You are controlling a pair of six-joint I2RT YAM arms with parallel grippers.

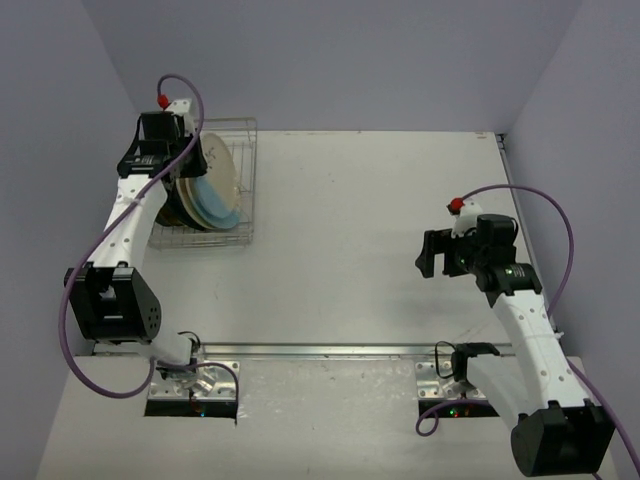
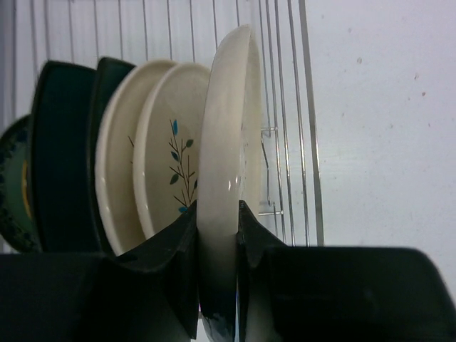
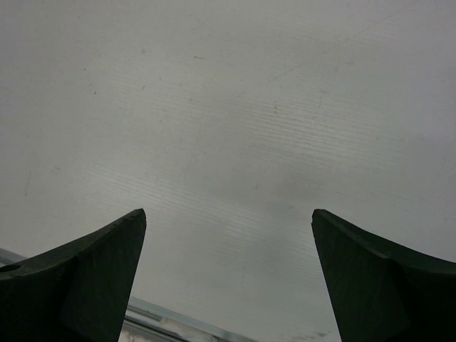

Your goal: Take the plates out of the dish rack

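Surroundings: plain lilac-grey walls enclose a matt white table (image 1: 380, 250) on three sides.
Rack: the rectangular silvery-white wire dish rack (image 1: 247, 190) sits at the table's far left corner, within reach of the left arm only.
Plates: all stand on edge between the upright slot wires, so each can be pinched by its rim; from the wrist view, a large round cream plate (image 2: 228, 142) is outermost, then a cream plate with a blue leaf sprig (image 2: 171, 171), another cream plate (image 2: 117, 171), two dark teal rounded-square plates (image 2: 60, 157), and a small blue-green patterned plate (image 2: 13, 185) at the back.
Left gripper (image 2: 217, 274): its black fingers (image 2: 174, 263) clamp the outermost cream plate's rim from either face, a hold that suits lifting it straight out of its slot.
Right gripper (image 3: 228, 278): jaws spread wide, holding nothing, hovering over bare table near the right edge, probably waiting clear of the rack.
Progress: judging by the full rack, unloading is only starting.
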